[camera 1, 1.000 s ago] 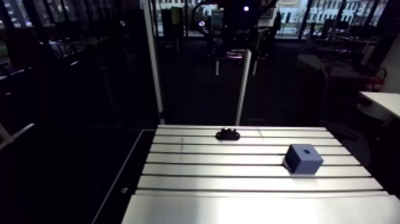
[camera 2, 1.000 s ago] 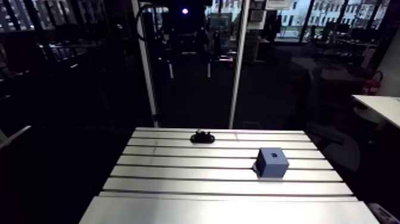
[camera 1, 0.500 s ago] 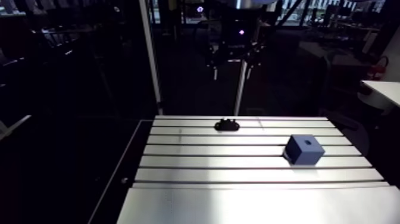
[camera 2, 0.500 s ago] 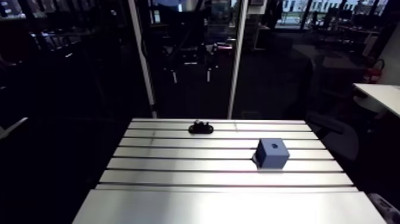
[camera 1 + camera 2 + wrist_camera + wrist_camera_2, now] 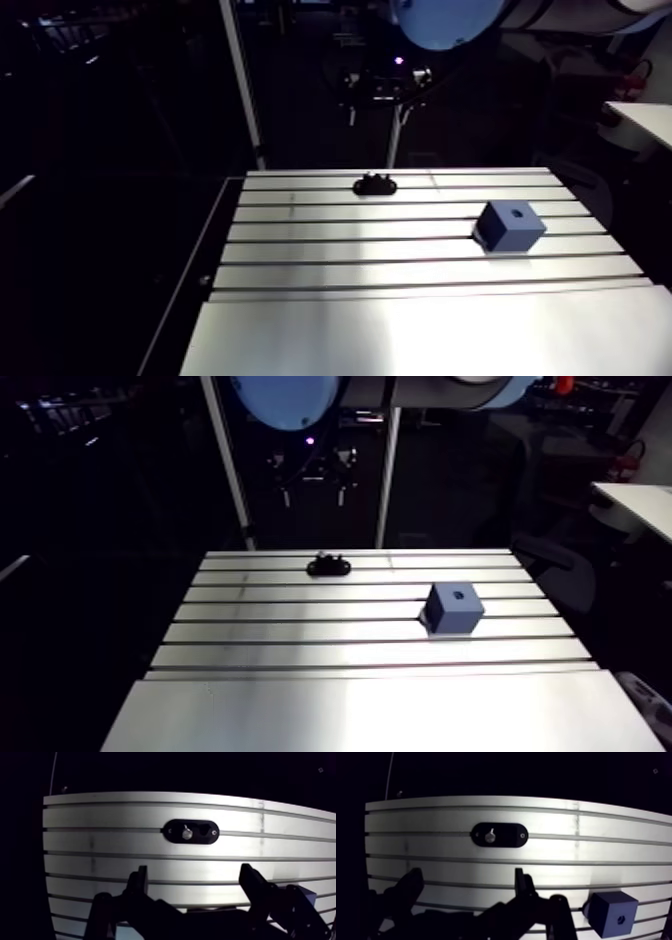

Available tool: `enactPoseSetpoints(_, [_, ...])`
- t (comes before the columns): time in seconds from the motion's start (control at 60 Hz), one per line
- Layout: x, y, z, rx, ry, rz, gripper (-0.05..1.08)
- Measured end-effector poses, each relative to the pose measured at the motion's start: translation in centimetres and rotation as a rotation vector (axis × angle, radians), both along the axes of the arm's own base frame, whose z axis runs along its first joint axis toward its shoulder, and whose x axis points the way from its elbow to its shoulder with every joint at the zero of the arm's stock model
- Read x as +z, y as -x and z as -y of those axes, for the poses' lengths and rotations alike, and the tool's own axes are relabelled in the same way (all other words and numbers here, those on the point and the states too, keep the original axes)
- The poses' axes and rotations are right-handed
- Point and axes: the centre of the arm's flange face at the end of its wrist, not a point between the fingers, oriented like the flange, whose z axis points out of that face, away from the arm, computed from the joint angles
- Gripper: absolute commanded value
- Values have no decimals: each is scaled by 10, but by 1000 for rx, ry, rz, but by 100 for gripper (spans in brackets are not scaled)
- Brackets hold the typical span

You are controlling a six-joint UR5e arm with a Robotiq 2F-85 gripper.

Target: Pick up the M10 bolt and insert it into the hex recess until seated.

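Observation:
A black oval plate (image 5: 172, 836) lies near the table's far edge, seen small in the arm view as plate (image 5: 374, 185). A small silver bolt (image 5: 187, 832) stands upright in it, with a dark recess (image 5: 204, 831) right beside it in the same plate. My gripper (image 5: 195, 872) hangs high above the table, short of the plate, which lies ahead of its fingers. The two dark fingers (image 5: 139, 881) stand wide apart, open, with nothing between them.
A blue cube (image 5: 508, 226) with a small dark hole in its top face sits on the right part of the slotted table (image 5: 330, 255), beside the gripper as cube (image 5: 612, 912). The table's far edge and left edge drop into darkness.
The whole arm view has shifted as the camera moved, and a light-blue joint cap now shows at the top. The plate and the cube keep their places on the table.

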Motion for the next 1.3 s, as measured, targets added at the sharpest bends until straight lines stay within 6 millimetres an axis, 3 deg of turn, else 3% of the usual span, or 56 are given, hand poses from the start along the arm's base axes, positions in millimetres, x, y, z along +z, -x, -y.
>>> enactPoseSetpoints(0.367, [-34, 14, -3, -6, -1, 12, 2])
enactPoseSetpoints(0.583, [-51, 19, -5, -5, -1, 30, 9])
enactPoseSetpoints(0.883, [-69, 28, -10, -11, -4, 26, 30])
enactPoseSetpoints(1.3, [-86, 36, -12, -11, -3, 37, 38])
